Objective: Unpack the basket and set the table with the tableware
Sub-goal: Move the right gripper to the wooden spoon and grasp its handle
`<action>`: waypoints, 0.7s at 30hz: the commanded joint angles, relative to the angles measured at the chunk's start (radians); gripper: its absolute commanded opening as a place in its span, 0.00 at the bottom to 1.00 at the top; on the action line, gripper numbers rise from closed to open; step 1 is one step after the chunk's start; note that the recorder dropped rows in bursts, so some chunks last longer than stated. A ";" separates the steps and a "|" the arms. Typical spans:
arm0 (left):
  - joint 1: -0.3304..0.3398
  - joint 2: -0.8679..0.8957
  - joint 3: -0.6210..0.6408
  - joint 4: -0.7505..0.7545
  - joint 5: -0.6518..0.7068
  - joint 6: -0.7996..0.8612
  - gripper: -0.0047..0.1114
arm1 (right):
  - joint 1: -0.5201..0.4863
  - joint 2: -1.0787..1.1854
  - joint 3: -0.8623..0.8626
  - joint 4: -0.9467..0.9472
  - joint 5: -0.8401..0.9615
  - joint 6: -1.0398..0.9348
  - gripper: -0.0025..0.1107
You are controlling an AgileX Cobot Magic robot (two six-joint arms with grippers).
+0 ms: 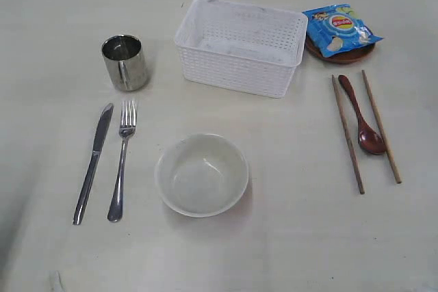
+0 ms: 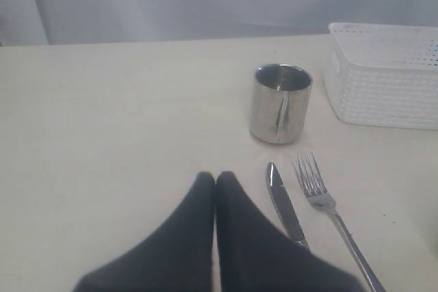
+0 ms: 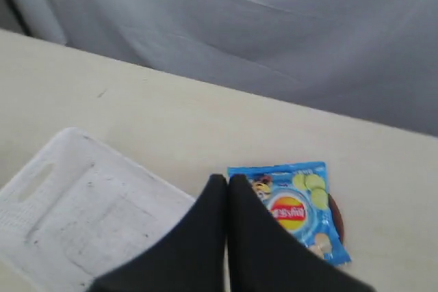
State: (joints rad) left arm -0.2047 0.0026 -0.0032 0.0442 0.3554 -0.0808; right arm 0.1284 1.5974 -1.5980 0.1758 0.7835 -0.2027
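The white lattice basket (image 1: 239,46) stands empty at the back middle of the cream table (image 1: 294,237). Left of it is the steel cup (image 1: 125,63); below that lie the knife (image 1: 93,163) and fork (image 1: 121,160). The white bowl (image 1: 202,174) sits in front. On the right lie two chopsticks (image 1: 348,134) around the wooden spoon (image 1: 363,115). The brown plate (image 1: 352,55) holds a blue chip bag (image 1: 340,29). My left gripper (image 2: 215,177) is shut and empty, with the knife (image 2: 284,205) ahead and to the right. My right gripper (image 3: 228,180) is shut and empty facing the basket (image 3: 75,203) and bag (image 3: 294,206).
A grey curtain (image 3: 274,25) hangs behind the table's far edge. Neither arm shows in the exterior view. The cup (image 2: 280,102), fork (image 2: 332,213) and a basket corner (image 2: 383,76) show in the left wrist view.
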 commanded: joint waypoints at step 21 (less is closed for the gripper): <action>-0.005 -0.003 0.003 0.008 -0.011 -0.004 0.04 | -0.086 0.521 0.122 0.032 0.263 0.091 0.28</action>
State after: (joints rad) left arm -0.2047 0.0026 -0.0032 0.0442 0.3554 -0.0808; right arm 0.0419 2.1210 -1.4789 0.2380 1.0171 -0.1300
